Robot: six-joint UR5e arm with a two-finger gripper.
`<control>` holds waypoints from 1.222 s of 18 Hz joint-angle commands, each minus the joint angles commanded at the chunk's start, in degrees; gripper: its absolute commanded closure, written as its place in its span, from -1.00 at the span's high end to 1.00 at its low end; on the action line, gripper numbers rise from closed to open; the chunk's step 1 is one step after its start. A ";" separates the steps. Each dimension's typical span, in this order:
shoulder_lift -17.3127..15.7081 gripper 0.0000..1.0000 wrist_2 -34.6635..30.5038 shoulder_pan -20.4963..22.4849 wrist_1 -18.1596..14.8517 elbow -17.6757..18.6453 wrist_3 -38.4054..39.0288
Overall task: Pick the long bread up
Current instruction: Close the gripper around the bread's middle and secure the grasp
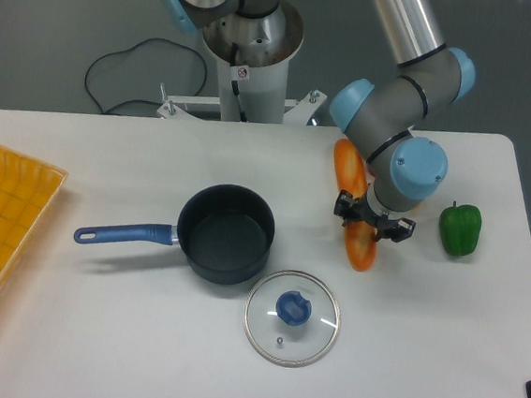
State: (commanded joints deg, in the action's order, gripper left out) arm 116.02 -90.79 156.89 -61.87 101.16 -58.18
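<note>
The long bread (359,246), right of centre, sits between narrowed fingers (343,206) gripping mid-length, so it could pivot and slip when lifted.

You get a bright, even picture lit from above. The white table (119,354) shows only soft, small shadows under the pot (225,233). The glass lid (292,317) glints a little. Everything looks sharp.

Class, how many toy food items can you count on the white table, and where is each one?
2. The long bread lies right of the pot, under the gripper. The green pepper sits near the right edge. The arm may hide others.
</note>
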 joint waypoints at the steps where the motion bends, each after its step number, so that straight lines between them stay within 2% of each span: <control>1: 0.00 -0.11 0.00 0.00 0.00 0.00 0.00; 7: -0.09 -0.75 0.00 0.00 0.09 0.00 0.09; 8: -0.09 -0.79 0.00 0.00 0.09 0.00 0.09; 14: -0.88 -0.83 0.35 0.09 0.09 -0.44 -0.09; 22: -5.27 -0.78 2.64 -0.09 -1.84 -1.58 -0.53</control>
State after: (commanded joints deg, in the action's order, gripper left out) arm 110.75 -88.15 156.80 -63.72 99.58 -58.71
